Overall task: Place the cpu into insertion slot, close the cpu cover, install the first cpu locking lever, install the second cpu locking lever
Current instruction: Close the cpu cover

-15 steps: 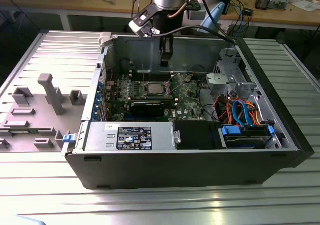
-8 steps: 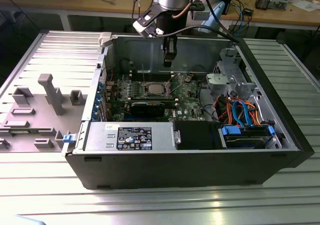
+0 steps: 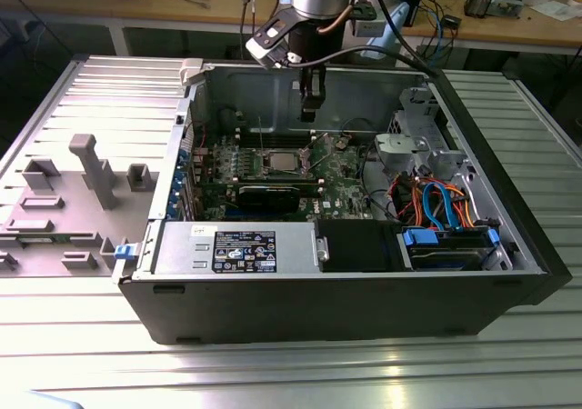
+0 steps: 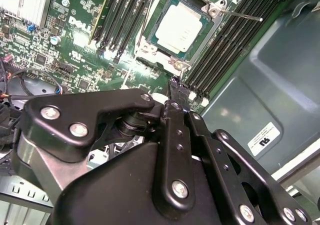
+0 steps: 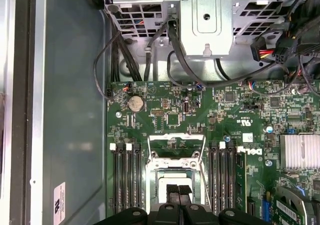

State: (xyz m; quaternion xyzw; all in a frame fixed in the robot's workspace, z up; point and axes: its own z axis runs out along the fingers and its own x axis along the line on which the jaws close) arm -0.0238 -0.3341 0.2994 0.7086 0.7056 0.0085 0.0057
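Note:
The cpu (image 4: 179, 29) lies flat in the insertion slot (image 4: 202, 41), its silver top showing; from outside the case the cpu (image 3: 282, 162) sits mid-motherboard. The cpu cover (image 5: 176, 136) stands raised off the slot on the drive-cage side. Two thin locking levers stick up, one (image 3: 259, 134) on the exterior view's left of the slot and one (image 3: 314, 145) on its right. My gripper (image 3: 308, 111) hangs above the board, just to the exterior view's right of the cpu. Its fingertips (image 5: 178, 191) are pressed together over the slot with nothing between them.
Black memory slots (image 5: 124, 177) flank the slot on both sides. A black graphics card (image 3: 268, 194), the power supply (image 3: 238, 247), a metal drive cage (image 3: 420, 145) and coloured cables (image 3: 436, 204) fill the case. A grey fixture (image 3: 91, 168) stands at the exterior view's left.

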